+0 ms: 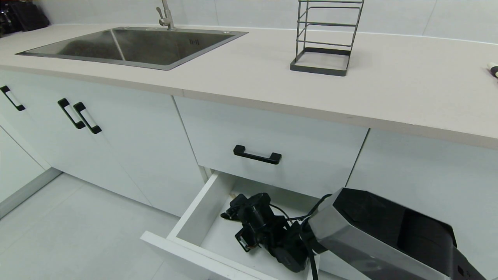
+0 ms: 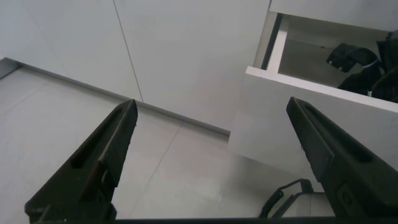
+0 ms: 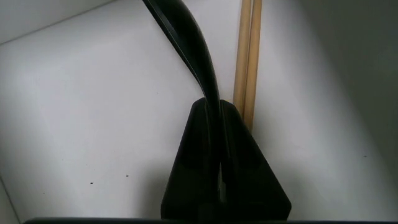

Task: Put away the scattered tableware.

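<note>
Two pale wooden chopsticks (image 3: 247,56) lie side by side on the smooth white floor of the open bottom drawer (image 1: 194,216). Just beside them my right claw (image 3: 214,115) is pinched tight on a slim, glossy black utensil handle (image 3: 186,43) that curves away from the fingertips; I cannot tell what kind of utensil it is. From the head camera, that claw sits inside the drawer, below a closed drawer front with a matte black bar handle (image 1: 256,155). My left claw (image 2: 211,106) hangs over the grey tiled floor (image 2: 62,93) near the open drawer's front panel, its two dark tapered fingers (image 2: 106,155) spread wide and empty. Above, a brushed steel sink (image 1: 136,44) and a dark wire rack (image 1: 323,39) rest on the pale countertop (image 1: 389,85).
</note>
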